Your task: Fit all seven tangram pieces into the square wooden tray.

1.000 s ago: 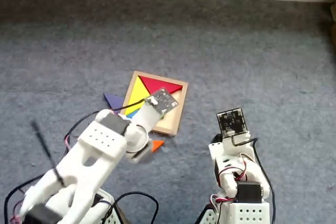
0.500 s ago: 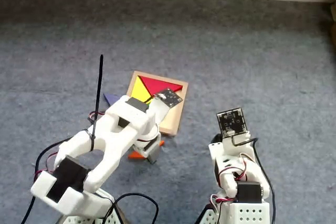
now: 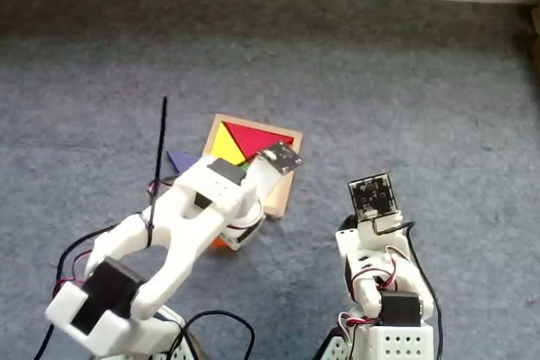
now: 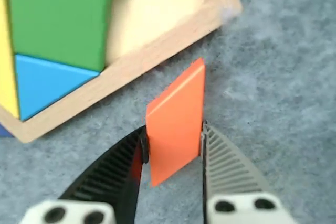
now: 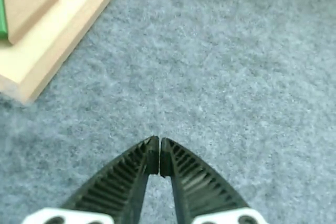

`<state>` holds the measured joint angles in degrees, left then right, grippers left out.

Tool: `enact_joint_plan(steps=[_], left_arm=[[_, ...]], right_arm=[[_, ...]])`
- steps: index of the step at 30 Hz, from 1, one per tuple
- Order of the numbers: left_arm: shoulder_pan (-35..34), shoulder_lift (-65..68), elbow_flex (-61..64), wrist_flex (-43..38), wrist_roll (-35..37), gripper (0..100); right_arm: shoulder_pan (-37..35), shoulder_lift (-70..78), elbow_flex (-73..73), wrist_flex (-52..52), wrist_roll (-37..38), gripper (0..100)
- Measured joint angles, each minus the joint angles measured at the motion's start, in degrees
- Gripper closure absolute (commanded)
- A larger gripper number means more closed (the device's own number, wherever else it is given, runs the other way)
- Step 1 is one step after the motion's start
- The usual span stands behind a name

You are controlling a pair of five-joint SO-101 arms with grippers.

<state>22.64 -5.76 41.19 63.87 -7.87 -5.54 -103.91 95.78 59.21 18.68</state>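
Your left claw held the orange piece just outside the tray.
The claw was clamped on the piece by the tray's lower edge, mid-frame from overhead. A green piece, blue piece, yellow piece and red piece lay inside. Your right claw was closed on nothing, over carpet.

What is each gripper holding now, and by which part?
The left gripper holds the orange piece by two opposite edges, near its end farther from the tray. The right gripper is shut on nothing.
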Motion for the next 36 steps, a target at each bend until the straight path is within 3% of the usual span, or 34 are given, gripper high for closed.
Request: enact_joint_plan(steps=[5,10,25,31,36], left_arm=[[0.0,-8.0,-1.5,1.7,0.2,97],[0.0,-8.9,-4.5,1.1,8.0,97],[-0.1,18.1,-29.2,-1.8,21.5,96],[0.7,24.4,-36.3,-1.8,21.8,84],[1.7,28.4,-41.4,0.3,22.9,82]], right_arm=[[0.0,0.0,0.0,0.0,0.0,97.9],[0.0,0.0,0.0,0.0,0.0,97.9],[0.0,0.0,0.0,0.0,0.0,97.9],[0.0,0.0,0.0,0.0,0.0,97.9],[0.0,0.0,0.0,0.0,0.0,97.9]])
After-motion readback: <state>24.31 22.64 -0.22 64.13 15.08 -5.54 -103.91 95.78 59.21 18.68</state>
